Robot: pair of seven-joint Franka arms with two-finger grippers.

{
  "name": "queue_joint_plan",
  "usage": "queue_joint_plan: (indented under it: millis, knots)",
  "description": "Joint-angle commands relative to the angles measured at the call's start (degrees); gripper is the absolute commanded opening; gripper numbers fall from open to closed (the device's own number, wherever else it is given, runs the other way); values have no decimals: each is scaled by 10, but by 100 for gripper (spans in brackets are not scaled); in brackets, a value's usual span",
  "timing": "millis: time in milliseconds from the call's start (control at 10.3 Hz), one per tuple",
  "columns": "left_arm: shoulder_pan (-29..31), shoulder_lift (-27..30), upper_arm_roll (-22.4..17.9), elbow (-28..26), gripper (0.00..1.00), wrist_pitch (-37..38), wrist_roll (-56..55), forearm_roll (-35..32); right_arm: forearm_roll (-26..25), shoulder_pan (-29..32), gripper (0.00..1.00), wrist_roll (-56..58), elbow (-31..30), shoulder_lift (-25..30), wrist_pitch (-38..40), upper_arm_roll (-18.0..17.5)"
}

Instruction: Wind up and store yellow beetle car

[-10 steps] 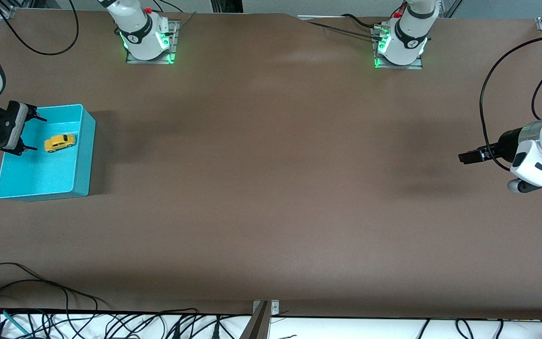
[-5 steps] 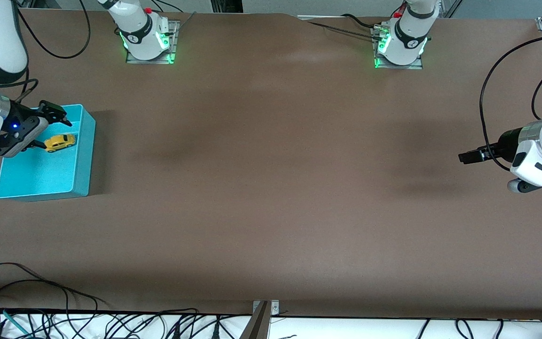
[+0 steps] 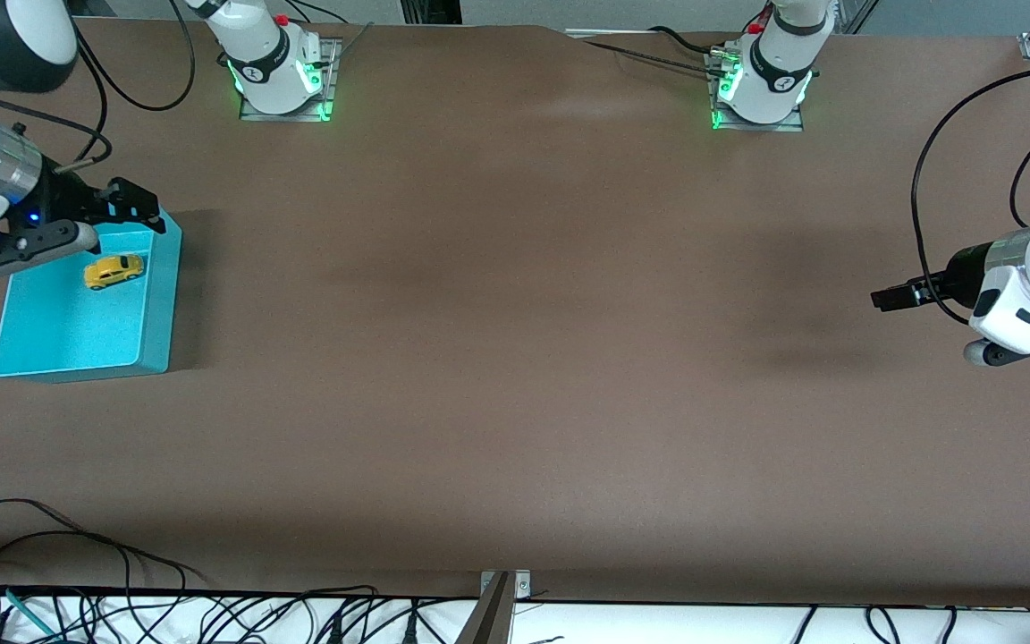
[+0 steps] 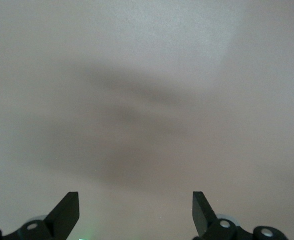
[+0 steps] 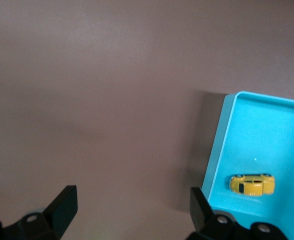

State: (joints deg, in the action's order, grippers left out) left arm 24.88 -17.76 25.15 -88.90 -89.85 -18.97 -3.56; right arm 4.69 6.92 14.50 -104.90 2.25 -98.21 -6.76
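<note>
The yellow beetle car (image 3: 113, 271) lies on its wheels inside the teal bin (image 3: 163, 304) at the right arm's end of the table. In the right wrist view the yellow beetle car (image 5: 252, 184) rests on the bin's floor near one wall of the teal bin (image 5: 220, 137). My right gripper (image 3: 141, 207) hangs open over the bin's corner nearest the arm bases, apart from the car. Nothing is between the fingers of the right gripper (image 5: 132, 200). My left gripper (image 3: 882, 298) waits open over bare table at the left arm's end, and the left gripper (image 4: 136, 205) holds nothing.
Both arm bases (image 3: 281, 72) stand along the table edge farthest from the front camera. Loose cables (image 3: 77, 572) lie at the edge nearest that camera. Brown tabletop (image 3: 515, 313) stretches between the bin and the left arm.
My right gripper has swung away from the car toward the bin's corner nearest the arm bases, staying open. The car stays put in the bin. The left arm has not moved.
</note>
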Motion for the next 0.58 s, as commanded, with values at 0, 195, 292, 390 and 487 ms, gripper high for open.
queue_joint_plan:
  millis: [0,195,292,390,487]
  knots:
    - [3,10,-1,-1,100,9,14,15,2,-22,100,-82,68,-13,75,17]
    - [3,10,-1,-1,100,10,14,15,-7,-78,100,-116,69,-3,96,75]
    - [3,10,-1,-1,100,9,13,15,-21,-78,100,-117,74,-4,95,75]
    - [3,10,-1,-1,100,9,14,15,-40,-78,100,-117,77,-5,93,73]
    - [3,10,-1,-1,100,9,14,15,-43,-77,100,-116,78,-6,93,73]
